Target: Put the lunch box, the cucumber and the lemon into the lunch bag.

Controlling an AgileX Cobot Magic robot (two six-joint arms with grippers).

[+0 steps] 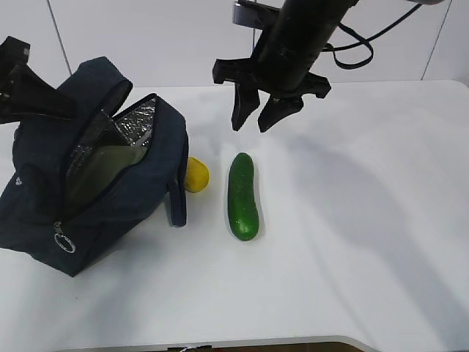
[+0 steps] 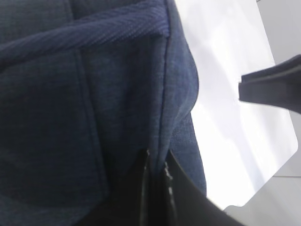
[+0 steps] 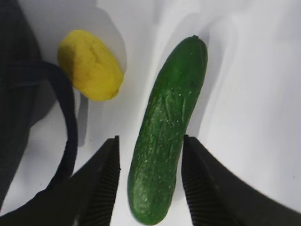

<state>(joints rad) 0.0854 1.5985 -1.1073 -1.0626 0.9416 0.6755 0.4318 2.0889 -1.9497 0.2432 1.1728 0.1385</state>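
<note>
Right gripper hangs spread wide above the cucumber, mid-frame; left gripper is clenched on the lunch bag; bare table lower right.

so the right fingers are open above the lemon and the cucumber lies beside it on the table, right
Not quite: the open right fingers are lined up over the cucumber, not the lemon. The right wrist view shows the cucumber between them, with the lemon off to one side. Both do lie side by side on the table.
</note>
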